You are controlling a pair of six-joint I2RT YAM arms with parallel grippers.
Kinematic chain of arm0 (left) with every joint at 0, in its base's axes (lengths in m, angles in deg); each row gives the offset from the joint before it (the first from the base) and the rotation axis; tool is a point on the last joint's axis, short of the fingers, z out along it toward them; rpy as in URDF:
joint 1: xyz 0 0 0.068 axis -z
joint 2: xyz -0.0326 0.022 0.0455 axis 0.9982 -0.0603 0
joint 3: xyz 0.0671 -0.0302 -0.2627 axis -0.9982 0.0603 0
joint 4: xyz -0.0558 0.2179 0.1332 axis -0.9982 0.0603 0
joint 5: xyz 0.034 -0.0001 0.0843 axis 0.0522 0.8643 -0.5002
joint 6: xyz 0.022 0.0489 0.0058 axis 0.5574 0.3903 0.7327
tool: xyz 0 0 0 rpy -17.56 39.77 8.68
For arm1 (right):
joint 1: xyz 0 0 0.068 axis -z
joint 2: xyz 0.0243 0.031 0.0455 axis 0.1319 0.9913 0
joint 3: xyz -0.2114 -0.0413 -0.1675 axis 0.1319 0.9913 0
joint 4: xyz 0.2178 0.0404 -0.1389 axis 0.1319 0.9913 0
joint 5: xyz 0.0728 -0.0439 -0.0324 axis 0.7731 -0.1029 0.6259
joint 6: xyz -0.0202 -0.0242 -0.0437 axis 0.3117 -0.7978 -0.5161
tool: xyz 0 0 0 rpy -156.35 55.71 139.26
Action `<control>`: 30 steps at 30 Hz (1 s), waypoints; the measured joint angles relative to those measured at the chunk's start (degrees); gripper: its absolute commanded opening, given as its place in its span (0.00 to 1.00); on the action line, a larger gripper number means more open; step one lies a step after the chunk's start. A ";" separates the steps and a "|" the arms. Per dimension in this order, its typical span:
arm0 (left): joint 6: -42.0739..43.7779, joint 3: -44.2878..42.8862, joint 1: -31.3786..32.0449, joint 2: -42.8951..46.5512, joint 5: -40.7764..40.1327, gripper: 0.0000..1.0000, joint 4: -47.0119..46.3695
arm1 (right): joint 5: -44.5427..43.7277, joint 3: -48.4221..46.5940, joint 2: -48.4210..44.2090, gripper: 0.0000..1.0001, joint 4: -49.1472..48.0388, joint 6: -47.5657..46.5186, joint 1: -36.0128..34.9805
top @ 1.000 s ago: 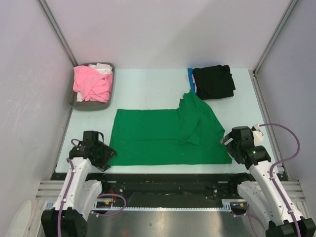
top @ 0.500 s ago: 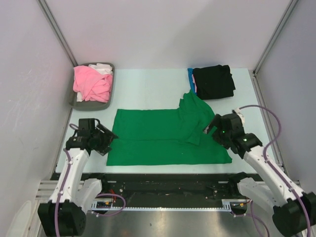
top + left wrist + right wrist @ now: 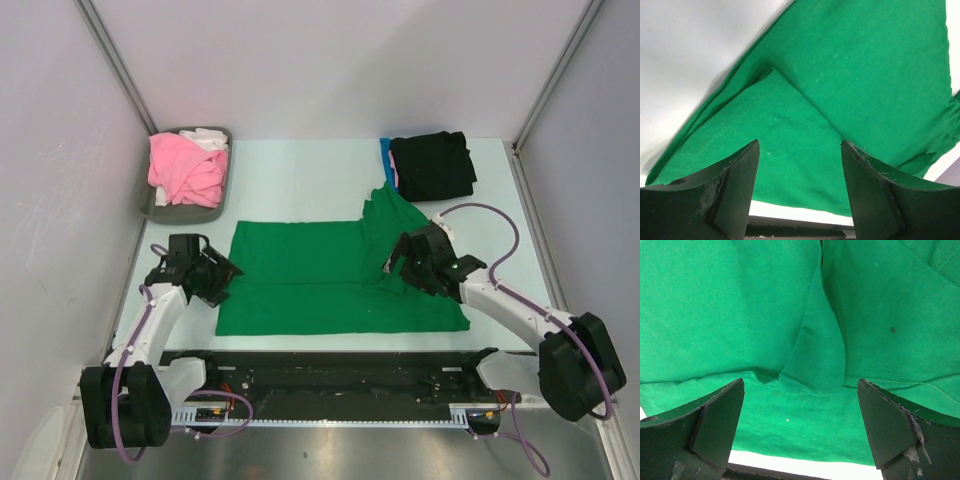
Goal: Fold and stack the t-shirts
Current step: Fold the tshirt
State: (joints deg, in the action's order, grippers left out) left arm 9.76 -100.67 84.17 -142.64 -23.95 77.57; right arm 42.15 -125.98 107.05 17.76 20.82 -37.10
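Gaping empty, left end effector [image 3: 224,273] and right end effector [image 3: 394,262] overhang soft, creased green t-shirt [image 3: 300,275].

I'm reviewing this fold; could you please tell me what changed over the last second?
The right gripper swung left over the folded sleeve of the green t-shirt, jaws opening wider. The left gripper edged forward at the shirt's left edge. Nothing grasped; shirt, tray, black stack unmoved.

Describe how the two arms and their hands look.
The left arm and right arm have white links, black joints and a looping purple cable each. The left hand and right hand are black, with dark, scuffed, wedge-shaped fingers.
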 measured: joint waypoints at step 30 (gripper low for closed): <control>1.03 1.79 -0.07 -5.53 0.07 0.70 -5.09 | 2.51 -1.01 14.21 1.00 -11.43 2.49 -1.53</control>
State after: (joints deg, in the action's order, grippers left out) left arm 10.78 -98.88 84.10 -148.17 -23.88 72.48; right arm 44.67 -126.99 121.26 6.33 23.32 -38.63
